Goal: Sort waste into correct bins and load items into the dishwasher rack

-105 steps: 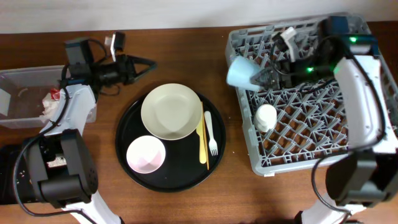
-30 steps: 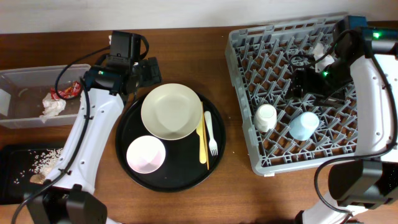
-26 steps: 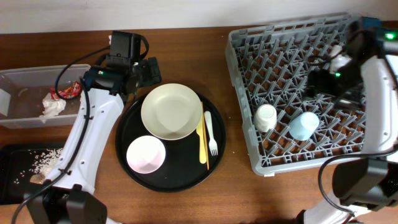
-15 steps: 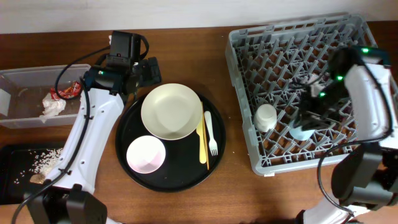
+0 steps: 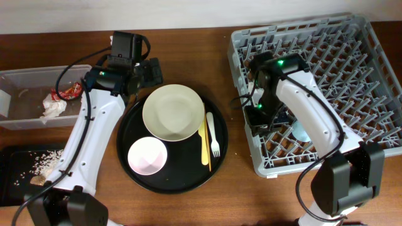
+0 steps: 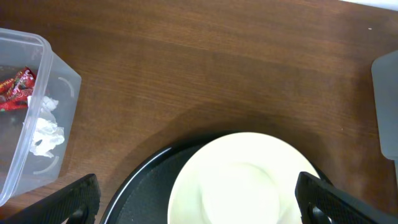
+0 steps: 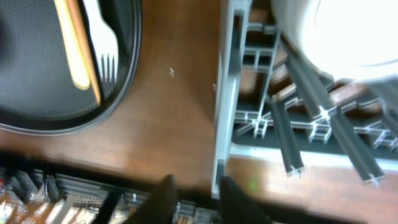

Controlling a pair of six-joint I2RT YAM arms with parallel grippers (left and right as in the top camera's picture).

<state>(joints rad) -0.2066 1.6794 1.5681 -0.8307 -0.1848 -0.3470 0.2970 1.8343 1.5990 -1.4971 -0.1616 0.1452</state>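
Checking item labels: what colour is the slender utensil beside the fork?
The utensil is yellow; it shows best in the overhead view.

round black tray (image 5: 185, 168), wooden table (image 5: 188, 56)

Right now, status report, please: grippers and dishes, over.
Left gripper open by plate. Right gripper at rack edge, jaws unclear. Bowl, fork on round tray.
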